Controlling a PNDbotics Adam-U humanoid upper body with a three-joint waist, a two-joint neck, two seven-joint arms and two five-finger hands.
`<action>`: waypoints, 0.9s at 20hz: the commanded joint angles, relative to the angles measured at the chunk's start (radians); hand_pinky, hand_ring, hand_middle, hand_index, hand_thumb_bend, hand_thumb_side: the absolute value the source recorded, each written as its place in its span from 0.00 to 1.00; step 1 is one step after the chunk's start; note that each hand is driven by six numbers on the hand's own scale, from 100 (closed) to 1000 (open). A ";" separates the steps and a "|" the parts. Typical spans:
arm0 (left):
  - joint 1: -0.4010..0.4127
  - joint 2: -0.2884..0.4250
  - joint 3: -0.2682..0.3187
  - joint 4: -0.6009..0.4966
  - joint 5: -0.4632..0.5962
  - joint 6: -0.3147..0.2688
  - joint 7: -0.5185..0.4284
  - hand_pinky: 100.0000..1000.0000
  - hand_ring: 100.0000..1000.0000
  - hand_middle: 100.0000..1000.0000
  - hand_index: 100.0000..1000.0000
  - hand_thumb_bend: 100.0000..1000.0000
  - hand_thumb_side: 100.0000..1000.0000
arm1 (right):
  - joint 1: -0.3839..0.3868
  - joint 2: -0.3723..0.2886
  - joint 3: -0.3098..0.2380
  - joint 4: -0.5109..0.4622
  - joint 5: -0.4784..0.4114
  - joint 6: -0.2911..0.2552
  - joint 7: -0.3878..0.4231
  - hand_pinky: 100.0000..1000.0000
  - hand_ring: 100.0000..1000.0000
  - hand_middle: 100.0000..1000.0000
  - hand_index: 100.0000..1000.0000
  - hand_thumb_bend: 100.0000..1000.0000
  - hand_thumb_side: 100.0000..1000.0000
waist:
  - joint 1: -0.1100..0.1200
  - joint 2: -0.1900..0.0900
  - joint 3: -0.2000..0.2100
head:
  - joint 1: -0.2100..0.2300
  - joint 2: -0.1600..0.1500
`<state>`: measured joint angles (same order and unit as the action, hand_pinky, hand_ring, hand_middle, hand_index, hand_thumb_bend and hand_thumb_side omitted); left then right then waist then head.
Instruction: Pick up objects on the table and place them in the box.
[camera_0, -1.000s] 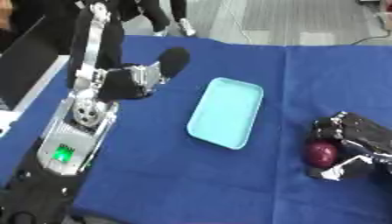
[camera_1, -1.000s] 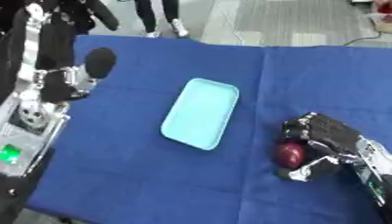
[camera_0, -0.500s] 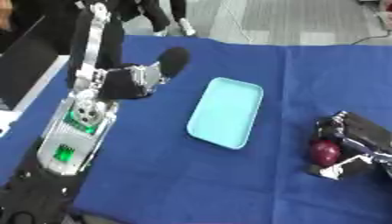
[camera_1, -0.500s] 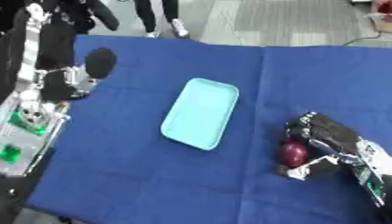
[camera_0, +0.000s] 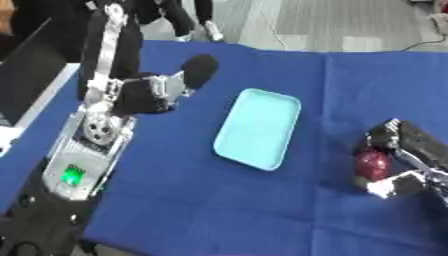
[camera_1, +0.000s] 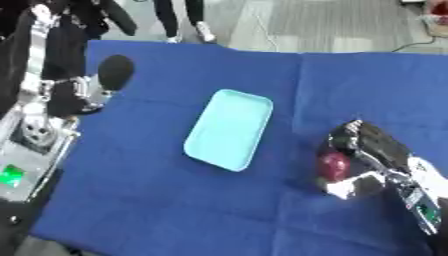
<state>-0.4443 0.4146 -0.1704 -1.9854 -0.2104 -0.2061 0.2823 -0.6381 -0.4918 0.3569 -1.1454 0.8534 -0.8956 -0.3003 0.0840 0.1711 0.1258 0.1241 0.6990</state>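
Black-and-silver left arm (camera_0: 96, 125), green light; black right hand (camera_1: 372, 150)

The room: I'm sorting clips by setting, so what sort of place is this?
Probably a lab or demo space: a blue-clothed table holding a light blue tray, grey floor beyond, and people's legs at the far edge.

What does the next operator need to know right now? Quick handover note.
Right hand: at the right side of the blue table, fingers and thumb curled round a dark red round object, apparently a fruit; whether it is lifted cannot be told.
Left hand: raised at the left, away from the work; a black rounded tip shows at its end, fingers unreadable.
Light blue tray: mid-table, nothing in it.
Done: red object grasped.
Left: carry it to the tray, which seems to serve as the box, and release.
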 joint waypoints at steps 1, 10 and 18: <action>-0.011 0.029 0.002 -0.015 0.004 -0.001 -0.006 0.34 0.39 0.59 0.72 0.50 0.58 | -0.009 -0.015 0.001 -0.032 -0.032 -0.011 0.003 0.00 0.00 0.00 0.30 0.24 0.71 | -0.002 -0.016 0.001 | 0.012 -0.011; -0.012 0.031 0.004 -0.015 0.003 0.001 -0.007 0.34 0.39 0.59 0.72 0.50 0.58 | -0.013 -0.013 -0.035 -0.117 -0.101 -0.010 0.050 0.00 0.00 0.00 0.29 0.24 0.63 | -0.002 -0.017 0.000 | 0.015 -0.010; -0.011 0.032 0.004 -0.015 0.003 0.001 -0.008 0.34 0.39 0.59 0.72 0.50 0.58 | -0.048 0.005 -0.026 -0.210 -0.194 0.050 0.093 0.00 0.00 0.00 0.28 0.23 0.61 | -0.003 -0.023 0.000 | 0.012 -0.011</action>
<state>-0.4443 0.4148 -0.1705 -1.9854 -0.2104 -0.2054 0.2769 -0.6626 -0.4860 0.3327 -1.3265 0.6761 -0.8511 -0.2158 0.0838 0.1703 0.1254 0.1317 0.6988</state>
